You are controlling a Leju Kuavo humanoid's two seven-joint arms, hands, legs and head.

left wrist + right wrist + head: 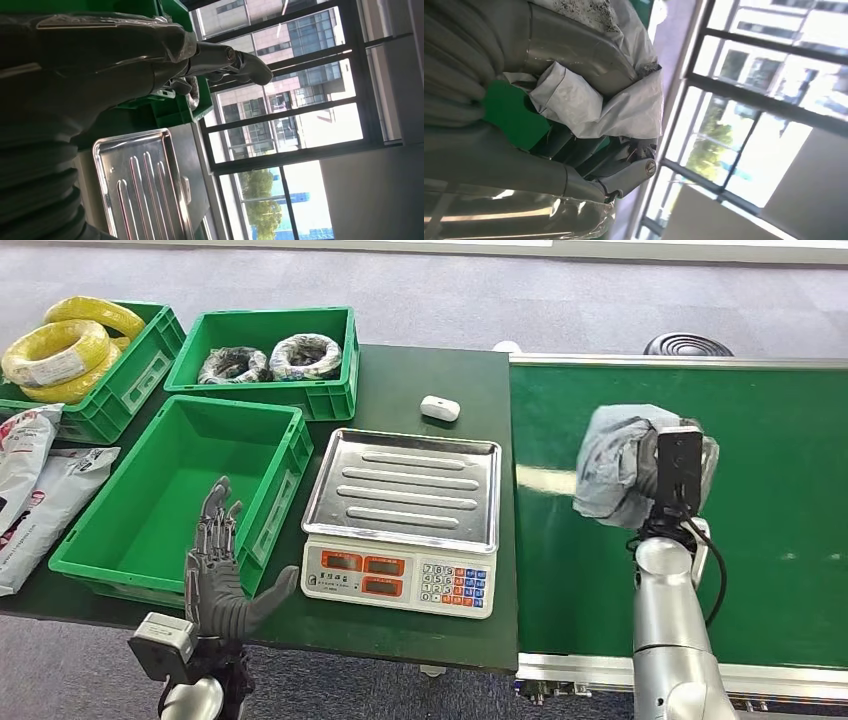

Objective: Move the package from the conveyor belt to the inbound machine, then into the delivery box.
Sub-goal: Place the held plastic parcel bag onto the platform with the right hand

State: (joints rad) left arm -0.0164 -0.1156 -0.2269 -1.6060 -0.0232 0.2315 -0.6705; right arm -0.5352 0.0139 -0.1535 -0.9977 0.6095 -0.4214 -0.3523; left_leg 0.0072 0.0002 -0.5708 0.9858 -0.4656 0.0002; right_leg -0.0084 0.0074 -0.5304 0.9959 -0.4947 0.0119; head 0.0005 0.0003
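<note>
gripping the package [612,465], right hand [672,472] raised.

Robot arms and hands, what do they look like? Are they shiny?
Yes! The arms are smooth silver tubes. The left hand is dark grey with thin jointed fingers and a small grey box at its wrist. The right hand has a black camera block behind it, a black cable and a grey ribbed cover.

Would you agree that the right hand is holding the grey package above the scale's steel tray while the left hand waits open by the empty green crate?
Not quite: the right hand holds the grey package above the green conveyor belt, not the scale's steel tray, as the head view shows. The rest stands: the left hand is open beside the empty green crate.
</note>
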